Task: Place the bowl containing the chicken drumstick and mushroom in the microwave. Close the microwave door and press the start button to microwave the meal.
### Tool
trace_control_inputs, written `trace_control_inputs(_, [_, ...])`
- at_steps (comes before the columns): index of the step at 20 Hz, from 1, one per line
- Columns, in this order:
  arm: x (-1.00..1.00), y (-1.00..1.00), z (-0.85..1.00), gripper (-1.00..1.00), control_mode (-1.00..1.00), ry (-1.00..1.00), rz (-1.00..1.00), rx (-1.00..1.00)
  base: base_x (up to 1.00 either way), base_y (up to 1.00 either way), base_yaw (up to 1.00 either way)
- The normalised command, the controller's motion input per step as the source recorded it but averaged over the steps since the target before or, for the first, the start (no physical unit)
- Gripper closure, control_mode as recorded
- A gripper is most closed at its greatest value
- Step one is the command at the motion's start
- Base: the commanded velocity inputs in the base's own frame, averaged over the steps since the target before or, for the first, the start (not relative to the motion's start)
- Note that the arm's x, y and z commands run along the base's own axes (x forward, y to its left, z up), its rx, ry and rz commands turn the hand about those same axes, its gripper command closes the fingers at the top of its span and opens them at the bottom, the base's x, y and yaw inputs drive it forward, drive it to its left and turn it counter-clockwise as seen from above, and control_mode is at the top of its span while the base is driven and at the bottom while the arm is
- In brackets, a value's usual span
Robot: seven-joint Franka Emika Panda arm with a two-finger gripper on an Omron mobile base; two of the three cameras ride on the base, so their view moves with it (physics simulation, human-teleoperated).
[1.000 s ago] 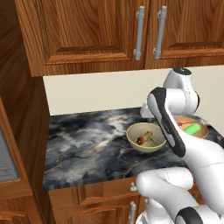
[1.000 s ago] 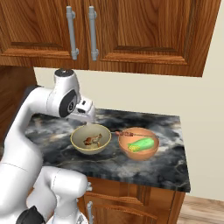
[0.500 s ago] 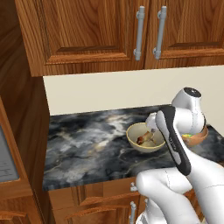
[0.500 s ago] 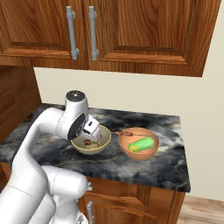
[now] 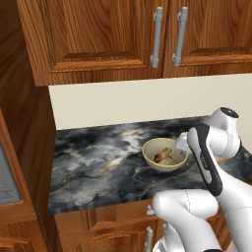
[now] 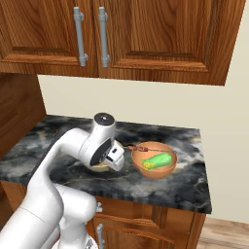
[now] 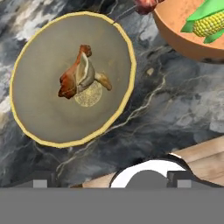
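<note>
Hand view: gripper wide open, empty

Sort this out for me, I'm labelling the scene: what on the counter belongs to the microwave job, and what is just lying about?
Job:
- bowl
- chicken drumstick inside it
- mushroom inside it

Lying about:
- orange bowl
- corn cob in the orange bowl

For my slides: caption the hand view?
Open gripper above bowl holding drumstick and mushroom.
</note>
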Motion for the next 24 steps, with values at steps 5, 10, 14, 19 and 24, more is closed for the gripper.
trace_control_inputs(5, [0.11, -0.31, -0.41, -1.0, -1.0, 0.16, -0.07, 0.0, 0.0, 0.0, 0.0])
trace_control_inputs(10, [0.31, 0.0, -0.22, -1.0, -1.0, 0.04, -0.01, 0.03, 0.0, 0.0, 0.0])
trace_control_inputs(14, [0.34, 0.0, -0.12, -1.0, -1.0, 0.0, -0.01, 0.04, 0.0, 0.0, 0.0])
trace_control_inputs(19, [0.23, 0.0, -0.25, -1.0, -1.0, 0.0, 0.0, 0.0, 0.0, 0.0, 0.0])
trace_control_inputs(24, [0.18, 0.0, -0.28, -1.0, -1.0, 0.0, 0.0, 0.0, 0.0, 0.0, 0.0])
